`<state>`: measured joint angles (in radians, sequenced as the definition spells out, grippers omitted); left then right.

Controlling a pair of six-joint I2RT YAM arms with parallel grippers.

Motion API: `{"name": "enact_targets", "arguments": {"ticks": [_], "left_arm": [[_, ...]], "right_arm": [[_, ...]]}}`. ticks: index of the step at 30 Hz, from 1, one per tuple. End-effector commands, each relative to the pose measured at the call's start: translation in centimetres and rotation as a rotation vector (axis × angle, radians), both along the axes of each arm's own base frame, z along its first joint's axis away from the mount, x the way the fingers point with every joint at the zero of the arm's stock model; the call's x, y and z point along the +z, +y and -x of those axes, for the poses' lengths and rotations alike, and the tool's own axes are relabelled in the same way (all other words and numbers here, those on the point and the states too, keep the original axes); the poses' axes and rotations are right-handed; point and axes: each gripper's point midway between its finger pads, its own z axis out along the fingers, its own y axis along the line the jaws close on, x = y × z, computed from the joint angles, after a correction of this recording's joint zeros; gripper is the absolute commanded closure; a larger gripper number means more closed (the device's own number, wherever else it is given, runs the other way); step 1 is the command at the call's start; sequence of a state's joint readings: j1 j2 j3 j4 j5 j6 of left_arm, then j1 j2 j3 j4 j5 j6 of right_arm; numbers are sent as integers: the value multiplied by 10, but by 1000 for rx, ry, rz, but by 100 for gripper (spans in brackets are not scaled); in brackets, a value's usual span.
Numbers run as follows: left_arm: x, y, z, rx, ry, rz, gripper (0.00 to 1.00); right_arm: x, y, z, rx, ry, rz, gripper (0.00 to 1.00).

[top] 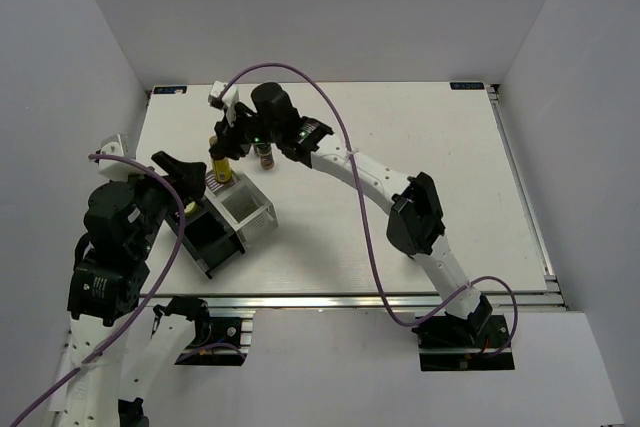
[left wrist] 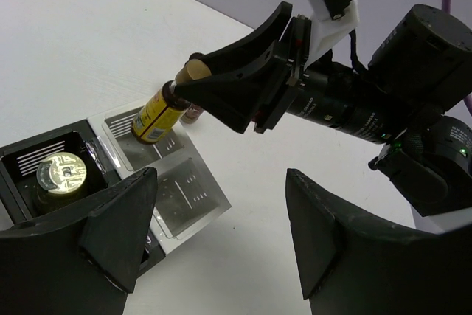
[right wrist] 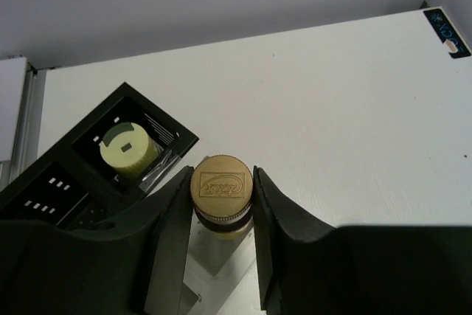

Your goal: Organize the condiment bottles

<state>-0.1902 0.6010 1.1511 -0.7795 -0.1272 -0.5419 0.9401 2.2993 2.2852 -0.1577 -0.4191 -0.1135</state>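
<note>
Yellow-labelled bottle (left wrist: pixel 157 113) gripped above compartment rack (top: pixel 232 227).
Left gripper (left wrist: pixel 219 176): fingers spread wide, nothing between them, beside the rack's black compartment, where a pale-capped bottle (left wrist: pixel 61 172) stands. Right gripper (right wrist: pixel 219 189): clamped on the held bottle's gold cap, base over the far clear compartment. Dark bottle (top: pixel 264 155): upright on the table (top: pixel 430 137), at 3 o'clock from the held one in the top view.

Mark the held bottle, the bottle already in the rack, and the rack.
held bottle (right wrist: pixel 218 186): right wrist view, on its gold cap.
bottle in the rack (left wrist: pixel 62 172): left wrist view, on its cap top.
rack (left wrist: pixel 188 197): left wrist view, on the clear compartment's bare floor.
</note>
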Motion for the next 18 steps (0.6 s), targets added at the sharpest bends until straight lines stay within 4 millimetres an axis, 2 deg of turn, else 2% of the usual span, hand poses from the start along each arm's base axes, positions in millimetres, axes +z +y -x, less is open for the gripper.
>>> {"name": "enact_targets", "arguments": {"ticks": [1, 5, 18], "left_arm": [[-4, 0, 0, 5, 6, 9, 20], [-7, 1, 2, 8, 15, 13, 20], [-13, 3, 6, 16, 30, 11, 20]], "right_arm": [[17, 9, 3, 11, -88, -59, 100], [-1, 16, 3, 6, -99, -32, 100], [-39, 30, 16, 10, -172, 32, 100]]}}
